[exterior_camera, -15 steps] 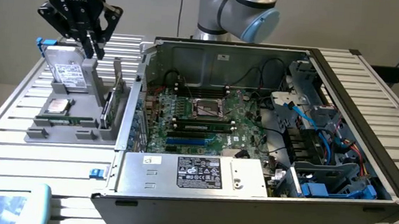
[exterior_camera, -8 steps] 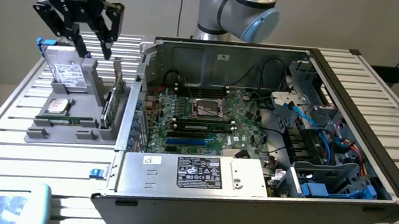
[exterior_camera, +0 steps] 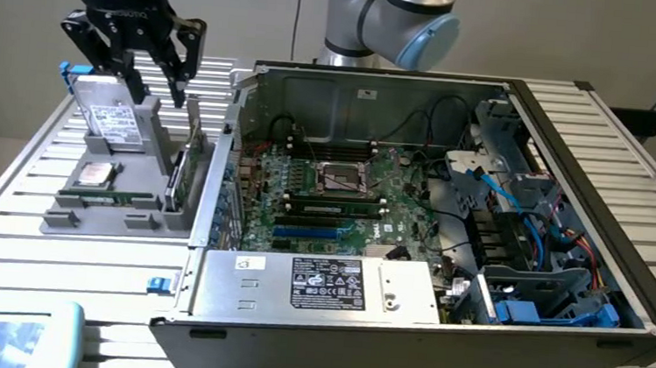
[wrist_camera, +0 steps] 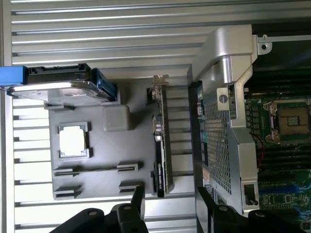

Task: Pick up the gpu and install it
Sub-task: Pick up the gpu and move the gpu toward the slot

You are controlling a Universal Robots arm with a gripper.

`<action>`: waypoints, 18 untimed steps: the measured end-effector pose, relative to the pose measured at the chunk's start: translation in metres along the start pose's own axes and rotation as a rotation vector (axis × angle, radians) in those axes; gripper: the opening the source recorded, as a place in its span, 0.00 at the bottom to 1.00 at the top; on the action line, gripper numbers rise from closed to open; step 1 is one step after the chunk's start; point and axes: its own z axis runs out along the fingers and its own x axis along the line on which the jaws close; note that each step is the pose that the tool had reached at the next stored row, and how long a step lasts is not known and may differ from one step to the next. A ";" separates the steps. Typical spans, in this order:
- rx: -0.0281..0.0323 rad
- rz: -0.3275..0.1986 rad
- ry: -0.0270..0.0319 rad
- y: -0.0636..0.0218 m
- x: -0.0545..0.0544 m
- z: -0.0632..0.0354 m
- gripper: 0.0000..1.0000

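The gpu (exterior_camera: 185, 168) stands on its edge in a slot of the grey holder tray (exterior_camera: 68, 216), on the side nearest the computer case. In the wrist view the gpu (wrist_camera: 160, 145) is a thin dark card with a metal bracket at one end. My gripper (exterior_camera: 157, 91) hangs above the far end of the tray, higher than the card and touching nothing. Its two black fingers (wrist_camera: 138, 199) are spread apart with nothing between them, so my gripper (wrist_camera: 171, 199) is open. The card lies roughly in line with the gap between them.
A silver hard drive (exterior_camera: 111, 119) stands upright in the tray, with a square processor chip (wrist_camera: 73, 141) lying flat nearby. The open computer case (exterior_camera: 601, 285) sits at the exterior view's right, showing the motherboard (exterior_camera: 340, 185) and power supply (exterior_camera: 320, 284). Its side wall (wrist_camera: 218, 141) is close beside the card.
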 end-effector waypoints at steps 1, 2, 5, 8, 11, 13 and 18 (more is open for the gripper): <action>0.0001 0.000 0.0001 0.0004 0.000 0.0018 0.54; 0.0002 0.000 0.0001 0.0008 0.000 0.0035 0.54; -0.0001 0.000 -0.0001 0.0016 0.000 0.0093 0.54; 0.0000 0.000 0.0001 0.0019 0.000 0.0146 0.54; -0.0014 0.000 0.0001 0.0016 0.001 0.0201 0.54; -0.0044 0.000 0.0004 0.0014 0.001 0.0236 0.54; -0.0077 0.001 0.0174 0.0003 0.002 0.0287 0.54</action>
